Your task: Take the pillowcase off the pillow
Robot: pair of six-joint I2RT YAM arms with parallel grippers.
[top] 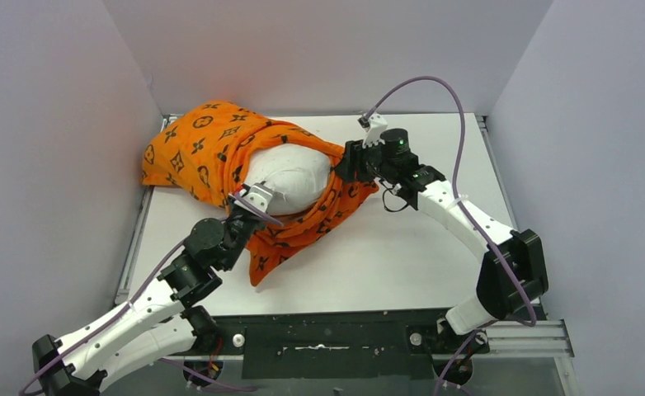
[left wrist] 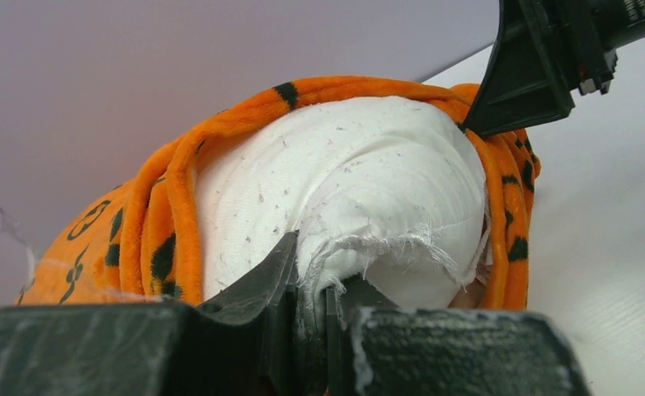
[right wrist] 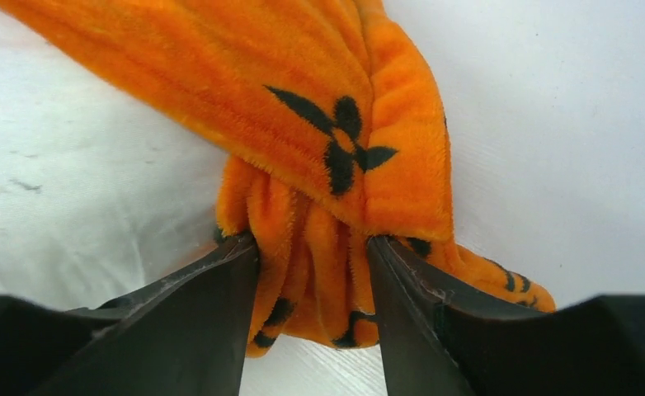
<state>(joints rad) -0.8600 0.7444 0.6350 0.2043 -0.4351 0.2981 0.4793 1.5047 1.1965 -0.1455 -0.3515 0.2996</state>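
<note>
The orange pillowcase [top: 200, 148] with black motifs lies at the table's back left, its open end peeled back around the white pillow [top: 290, 177]. My left gripper [top: 253, 202] is shut on a frayed corner of the pillow [left wrist: 360, 190], whose white end bulges out of the orange rim [left wrist: 171, 206]. My right gripper [top: 348, 161] is closing on a bunched fold of the pillowcase [right wrist: 327, 140] at the right side of the opening; its black finger shows in the left wrist view [left wrist: 525, 74].
Grey walls enclose the table [top: 418, 247] on three sides. A loose orange flap [top: 282, 243] hangs toward the front beside the left arm. A purple cable [top: 435, 87] loops above the right arm.
</note>
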